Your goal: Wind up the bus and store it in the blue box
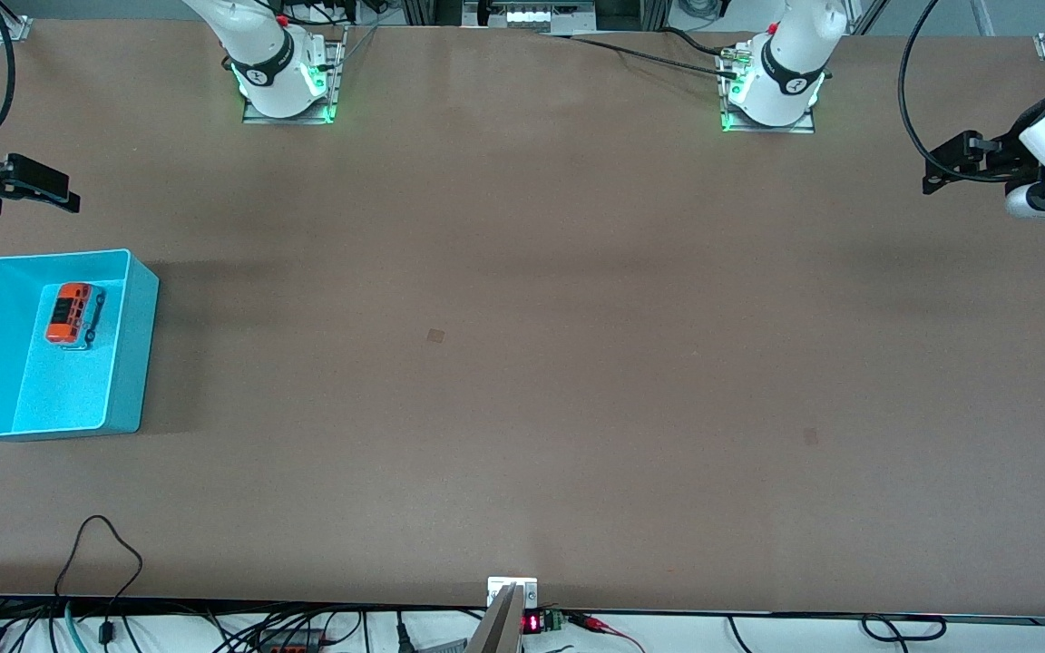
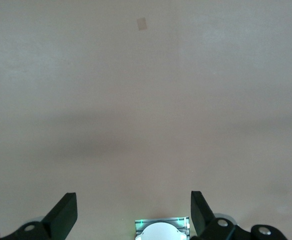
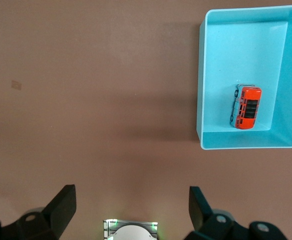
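Note:
The small orange bus (image 1: pixel 73 313) lies on the floor of the blue box (image 1: pixel 128 363), in the part of it farther from the front camera, near one wall. The box stands at the right arm's end of the table. The right wrist view shows the bus (image 3: pixel 248 107) inside the box (image 3: pixel 245 50) too. My right gripper (image 1: pixel 55 192) is open and empty, raised above the table beside the box, toward the arm bases. My left gripper (image 1: pixel 938 168) is open and empty, raised at the left arm's end of the table. Both sets of jaws stand wide apart over bare table in the left wrist view (image 2: pixel 133 200) and the right wrist view (image 3: pixel 131 192).
The brown table bears a small pale square mark (image 1: pixel 435 336) near its middle. The arm bases (image 1: pixel 287 82) (image 1: pixel 772 91) stand along the edge farthest from the front camera. Cables and a small display (image 1: pixel 532 623) lie along the nearest edge.

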### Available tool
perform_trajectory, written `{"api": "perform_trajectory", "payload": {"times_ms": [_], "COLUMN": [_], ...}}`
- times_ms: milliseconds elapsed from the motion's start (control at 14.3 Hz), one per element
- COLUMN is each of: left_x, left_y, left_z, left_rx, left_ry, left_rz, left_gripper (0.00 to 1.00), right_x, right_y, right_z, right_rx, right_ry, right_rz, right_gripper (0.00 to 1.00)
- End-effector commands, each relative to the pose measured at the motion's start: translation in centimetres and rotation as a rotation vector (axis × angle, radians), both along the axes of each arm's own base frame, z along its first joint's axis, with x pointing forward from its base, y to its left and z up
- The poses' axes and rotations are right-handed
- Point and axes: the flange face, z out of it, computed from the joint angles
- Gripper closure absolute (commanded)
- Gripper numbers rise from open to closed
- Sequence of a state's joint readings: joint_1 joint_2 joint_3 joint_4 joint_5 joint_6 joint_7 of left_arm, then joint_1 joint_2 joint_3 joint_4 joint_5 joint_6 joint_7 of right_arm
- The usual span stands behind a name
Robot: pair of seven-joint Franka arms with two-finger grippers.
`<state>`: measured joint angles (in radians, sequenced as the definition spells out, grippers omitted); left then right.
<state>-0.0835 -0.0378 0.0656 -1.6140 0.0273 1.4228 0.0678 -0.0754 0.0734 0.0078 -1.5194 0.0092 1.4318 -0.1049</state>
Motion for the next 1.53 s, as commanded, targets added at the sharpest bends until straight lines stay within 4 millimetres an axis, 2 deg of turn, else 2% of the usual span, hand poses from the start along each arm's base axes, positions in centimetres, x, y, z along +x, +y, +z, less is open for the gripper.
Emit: {"api": "perform_trajectory", "payload": {"times_ms": [0,209,349,419,698,1465], "left_x": [-0.5,-0.5,-0.5,-0.5,-0.5,-0.5], "left_y": [0.0,0.0,0.0,0.0,0.0,-0.4], "left_z": [0.8,0.9,0.9,0.9,0.9,1.0], "left_rx": [-0.006,-0.004,-0.004,-0.004,-0.004,-0.004], "left_ry": [0.002,-0.001,-0.001,-0.001,-0.001,-0.003], "left_rz": [-0.004,-0.004,-0.004,-0.004,-0.004,-0.010], "left_gripper": [0.00,0.00,0.00,0.00,0.00,0.00], "right_x": [0.4,0.8,1.2,1.3,1.7,1.5], "right_y": [0.6,2.1,1.9,2.0,3.3,3.1], "right_z": [-0.4,-1.6,-3.6,-3.8,-3.5,-3.6], "right_rx": [0.013,-0.008,-0.008,-0.005,-0.011,-0.014], "right_ry": [0.012,0.023,0.044,0.040,0.012,0.017], "right_rz": [-0.017,-0.056,-0.055,-0.054,-0.039,-0.041], "right_gripper": [0.00,0.00,0.00,0.00,0.00,0.00]}}
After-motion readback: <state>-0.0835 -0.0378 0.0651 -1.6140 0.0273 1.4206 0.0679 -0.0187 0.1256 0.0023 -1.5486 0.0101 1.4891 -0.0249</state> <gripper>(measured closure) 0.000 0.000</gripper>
